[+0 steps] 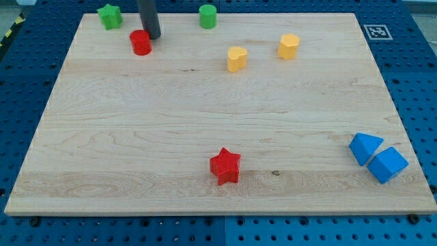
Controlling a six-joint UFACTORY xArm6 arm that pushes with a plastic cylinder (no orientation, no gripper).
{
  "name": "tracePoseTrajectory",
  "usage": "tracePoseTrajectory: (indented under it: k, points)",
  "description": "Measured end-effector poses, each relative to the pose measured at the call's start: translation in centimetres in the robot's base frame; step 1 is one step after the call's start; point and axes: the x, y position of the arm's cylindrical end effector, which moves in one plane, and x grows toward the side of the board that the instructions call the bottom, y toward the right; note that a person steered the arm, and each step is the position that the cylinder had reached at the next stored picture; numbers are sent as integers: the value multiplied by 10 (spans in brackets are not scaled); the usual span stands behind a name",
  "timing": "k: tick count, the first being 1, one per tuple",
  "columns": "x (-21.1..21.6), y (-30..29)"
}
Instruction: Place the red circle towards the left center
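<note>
The red circle (141,42) sits on the wooden board (136,137) near the view's top left. My tip (153,35) stands just to the right of it and slightly above, touching or almost touching its upper right edge. The rod rises out of the view's top.
A green star (109,16) lies at the top left corner and a green circle (207,16) at top centre. Two yellow blocks (237,59) (289,46) sit right of centre near the top. A red star (225,166) is at bottom centre. Two blue blocks (365,147) (387,164) lie at bottom right.
</note>
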Motion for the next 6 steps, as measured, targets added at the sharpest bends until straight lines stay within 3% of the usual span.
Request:
tracePoseTrajectory:
  k: [2, 6]
  points:
    - [17, -12]
    - [97, -7]
